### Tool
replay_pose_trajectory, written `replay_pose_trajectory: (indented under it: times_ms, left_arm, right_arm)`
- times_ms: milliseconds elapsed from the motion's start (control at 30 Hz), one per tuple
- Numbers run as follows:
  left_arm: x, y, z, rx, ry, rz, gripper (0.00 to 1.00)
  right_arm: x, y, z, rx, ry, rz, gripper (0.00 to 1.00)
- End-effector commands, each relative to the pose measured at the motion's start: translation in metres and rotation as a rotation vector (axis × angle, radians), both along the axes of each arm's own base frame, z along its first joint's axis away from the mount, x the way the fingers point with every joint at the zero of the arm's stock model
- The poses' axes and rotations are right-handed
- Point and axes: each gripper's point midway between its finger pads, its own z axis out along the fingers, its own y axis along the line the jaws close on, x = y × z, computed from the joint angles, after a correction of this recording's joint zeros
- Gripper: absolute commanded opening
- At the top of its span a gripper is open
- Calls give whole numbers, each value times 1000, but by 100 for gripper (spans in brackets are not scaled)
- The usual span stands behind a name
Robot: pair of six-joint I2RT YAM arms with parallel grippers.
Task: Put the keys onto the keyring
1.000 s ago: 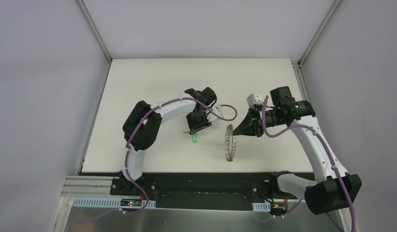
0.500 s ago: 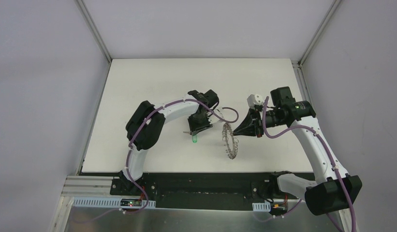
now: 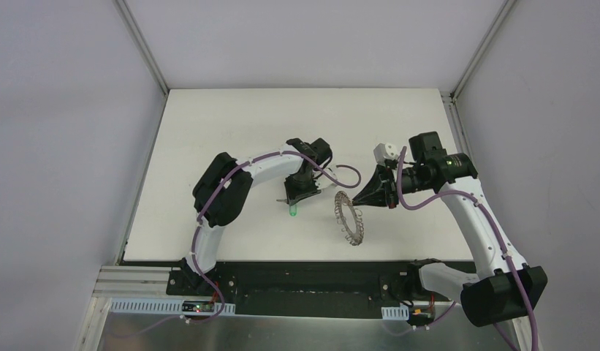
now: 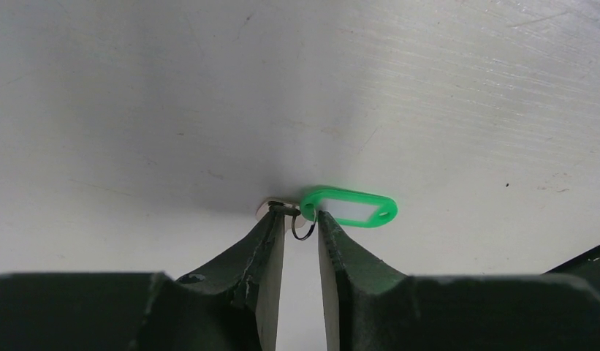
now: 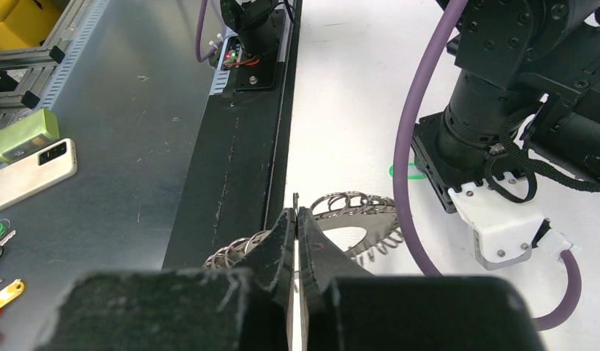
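Green-tagged key (image 4: pixel 348 207) lies flat on the desk (image 3: pixel 231 124). Your left tool (image 4: pixel 300 223) has narrowed, straddling its small wire loop (image 4: pixel 302 228) with a gap left. Right tool (image 5: pixel 296 219), clamped on the keyring (image 3: pixel 349 218), has stayed still; the ring itself has swung round to show more of its hole.

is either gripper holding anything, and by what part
The right gripper is shut on the keyring, pinching its outer edge. The left gripper holds nothing: its jaws stand apart around the small wire loop of the key.
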Motion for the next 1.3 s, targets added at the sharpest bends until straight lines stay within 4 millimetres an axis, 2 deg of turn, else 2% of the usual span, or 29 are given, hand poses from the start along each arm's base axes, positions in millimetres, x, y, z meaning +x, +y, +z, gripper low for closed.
replay_pose_trajectory:
  times_ms: [0, 467, 833, 967, 1267]
  left_arm:
    - [2, 2, 17, 0, -42, -11, 24]
    - [3, -3, 23, -26, -50, -14, 13]
    - [5, -3, 34, -49, -68, -10, 10]
    - [5, -3, 31, -52, -56, -10, 9]
    - [2, 1, 19, -26, -30, -18, 17]
  right_arm:
    - [-8, 2, 14, 64, -14, 20, 0]
    - [-6, 2, 13, 67, -12, 19, 0]
    - [-6, 2, 13, 66, -9, 19, 0]
    - [-6, 2, 13, 68, -11, 18, 0]
    - [-5, 2, 12, 67, -6, 16, 0]
